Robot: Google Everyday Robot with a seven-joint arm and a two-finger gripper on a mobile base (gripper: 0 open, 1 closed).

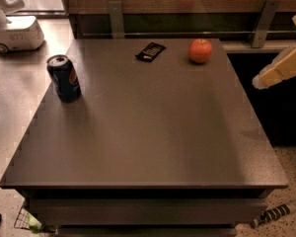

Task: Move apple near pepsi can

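Well off the counter's (148,132) right edge, up toward the far right corner, the cream-coloured gripper (278,69) hangs in the air over the dark gap beside the counter, slanting down to the left. It is wide open; it touches nothing.

The apple (200,51) sits upright near the far edge, right of the middle and close to the right edge, its stem dimple up. Just left of it along the same edge lies a flat black packet (150,51), apart from the apple.

The can (63,78) stands upright by the left edge, nearer the far left corner, well apart from the apple and the packet.

Beyond the far left corner a white wheeled base (17,32) stands on the floor. Off the near right corner a striped rod (278,213) lies on the speckled floor.
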